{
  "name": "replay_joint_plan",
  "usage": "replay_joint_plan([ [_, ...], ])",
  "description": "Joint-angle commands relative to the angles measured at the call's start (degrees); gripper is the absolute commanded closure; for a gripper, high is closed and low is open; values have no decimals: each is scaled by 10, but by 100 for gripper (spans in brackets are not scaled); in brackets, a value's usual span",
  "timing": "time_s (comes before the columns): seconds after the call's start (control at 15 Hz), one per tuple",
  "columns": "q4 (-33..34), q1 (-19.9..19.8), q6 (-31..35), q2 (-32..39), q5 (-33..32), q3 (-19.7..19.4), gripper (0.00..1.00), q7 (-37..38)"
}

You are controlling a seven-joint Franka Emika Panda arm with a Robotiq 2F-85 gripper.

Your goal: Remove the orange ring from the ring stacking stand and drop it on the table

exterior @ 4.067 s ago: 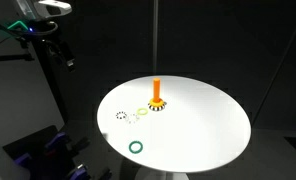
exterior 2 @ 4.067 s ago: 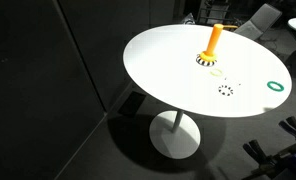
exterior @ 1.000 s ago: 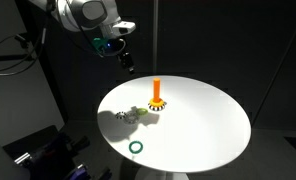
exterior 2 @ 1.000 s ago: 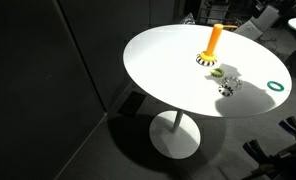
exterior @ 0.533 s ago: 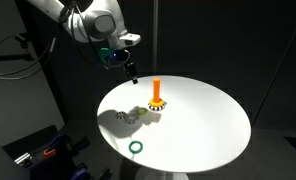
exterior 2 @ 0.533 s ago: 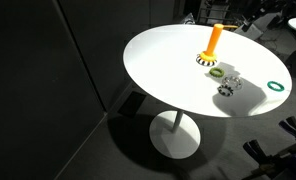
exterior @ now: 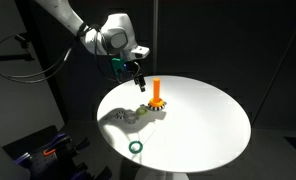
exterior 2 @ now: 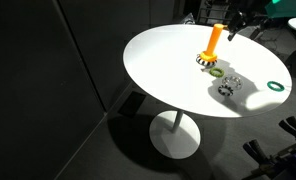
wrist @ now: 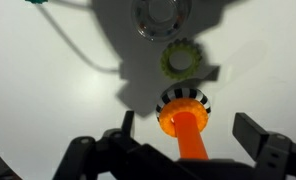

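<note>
Just below the gripper's (wrist: 188, 132) wide-spread, empty jaws stood the ring stacking stand (wrist: 183, 98). The arm had swung in over the table (exterior: 213, 125) moments before, but the orange ring (wrist: 168, 120) sat ungrasped at the post's foot, needing a descent.

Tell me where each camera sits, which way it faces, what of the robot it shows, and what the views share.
An exterior view: beside the table, above its top, looking down at the ring stacking stand; arm and claw show.
An exterior view: higher, looking down across the table; only the claw shows, at the top edge.
Wrist view: on the wrist, looking down the ring stacking stand; the open claw shows, fingers flanking the post.
Shared: all three show the ring stacking stand; both exterior views show the green ring.
</note>
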Motion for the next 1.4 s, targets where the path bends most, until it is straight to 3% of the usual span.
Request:
replay_joint_plan([
  [0.0, 44, 26, 15, 49, 2, -27, 0, 14],
  [0.67, 126, 98, 46, 160, -6, -98, 0, 64],
  [1.33, 186, 141, 60, 246, 0, -138, 0, 96],
])
